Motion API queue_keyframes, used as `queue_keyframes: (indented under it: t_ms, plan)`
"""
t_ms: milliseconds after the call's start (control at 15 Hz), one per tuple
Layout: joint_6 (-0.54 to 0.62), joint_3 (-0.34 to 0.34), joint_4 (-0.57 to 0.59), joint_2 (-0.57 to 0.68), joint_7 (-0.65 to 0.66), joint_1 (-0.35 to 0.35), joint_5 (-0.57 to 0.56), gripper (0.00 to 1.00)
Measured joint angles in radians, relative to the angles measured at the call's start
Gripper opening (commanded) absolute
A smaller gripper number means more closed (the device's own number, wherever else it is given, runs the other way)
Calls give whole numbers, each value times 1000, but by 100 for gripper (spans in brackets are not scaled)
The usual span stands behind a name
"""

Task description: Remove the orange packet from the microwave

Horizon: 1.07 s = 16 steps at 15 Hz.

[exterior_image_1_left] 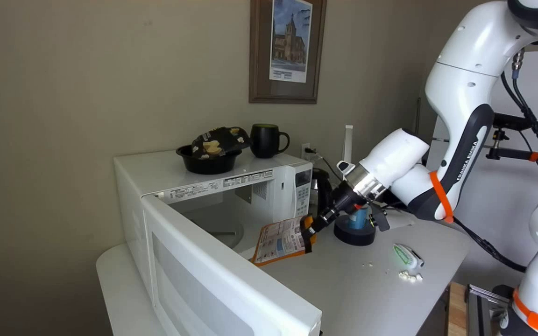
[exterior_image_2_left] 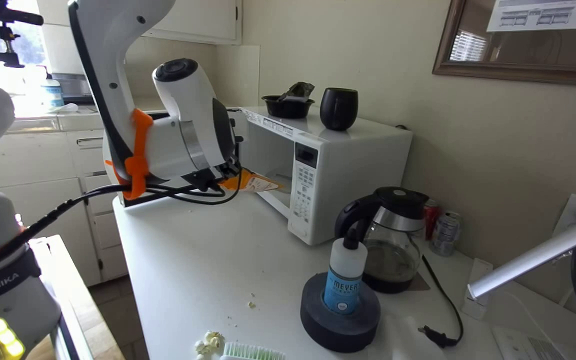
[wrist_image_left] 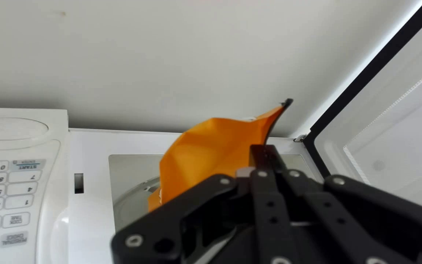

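The white microwave [exterior_image_1_left: 131,186] stands on a white table with its door [exterior_image_1_left: 231,266] swung wide open; it also shows in an exterior view [exterior_image_2_left: 355,170] and in the wrist view [wrist_image_left: 88,150]. The orange packet [exterior_image_1_left: 278,240] hangs tilted at the microwave's opening, its printed side up; its far end is at the front edge. It also shows in an exterior view [exterior_image_2_left: 255,182]. My gripper [exterior_image_1_left: 307,232] is shut on the packet's near edge. In the wrist view the fingertips [wrist_image_left: 267,148] pinch the packet [wrist_image_left: 205,146] at its dark edge.
A black bowl [exterior_image_1_left: 208,163] with a dark bag and a black mug [exterior_image_1_left: 265,141] stand on the microwave. A kettle [exterior_image_2_left: 393,245] and a blue-labelled bottle [exterior_image_2_left: 343,282] in a dark round base stand beside it. A brush [exterior_image_1_left: 407,255] and popcorn [exterior_image_1_left: 410,276] lie on the table.
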Motion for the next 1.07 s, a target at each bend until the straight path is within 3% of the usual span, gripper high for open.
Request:
queue_keyframes:
  t_ms: [267,467,733,933,1067]
  plan:
    - [-31,-50,0,-103,289,-39,-308,0]
    - [-48,-83,1,-149,509,-78,-479,0]
    - [-64,-128,1,-189,735,-141,-603,0]
    - [-91,-157,1,-219,850,-191,-636,0]
    - [-121,-169,0,-224,918,-226,-650,28]
